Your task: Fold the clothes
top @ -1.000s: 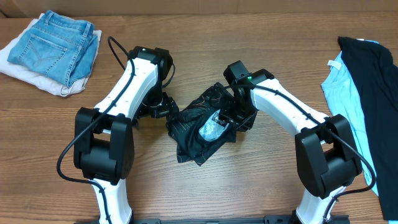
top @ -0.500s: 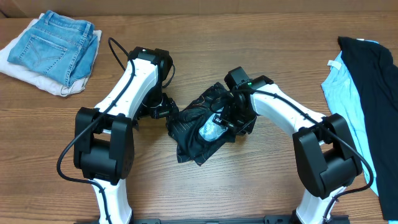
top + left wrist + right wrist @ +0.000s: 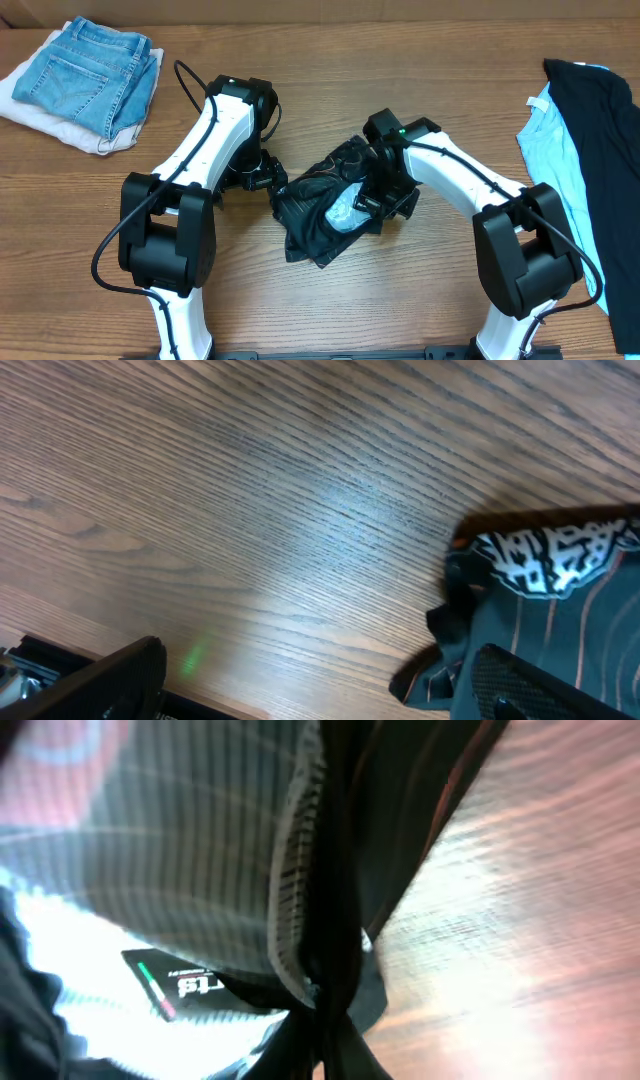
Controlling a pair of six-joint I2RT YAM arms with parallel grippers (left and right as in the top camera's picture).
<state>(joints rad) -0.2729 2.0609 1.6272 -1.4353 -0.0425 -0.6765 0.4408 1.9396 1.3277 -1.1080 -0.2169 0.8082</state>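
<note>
1 jersey [image 3: 322, 205], crumpled; R claw [image 3: 371, 204] pinching it, L claw [image 3: 270, 186] wide.

Table [image 3: 330, 305]: jersey [image 3: 305, 215] ctr, jeans [image 3: 85, 75] left, black garment [image 3: 600, 130] right.

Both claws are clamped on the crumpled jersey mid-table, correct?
Not quite. Only the right claw is shut on the jersey. The left claw is open beside it, gripping nothing, as the left wrist view shows. The jersey does lie crumpled mid-table.
</note>
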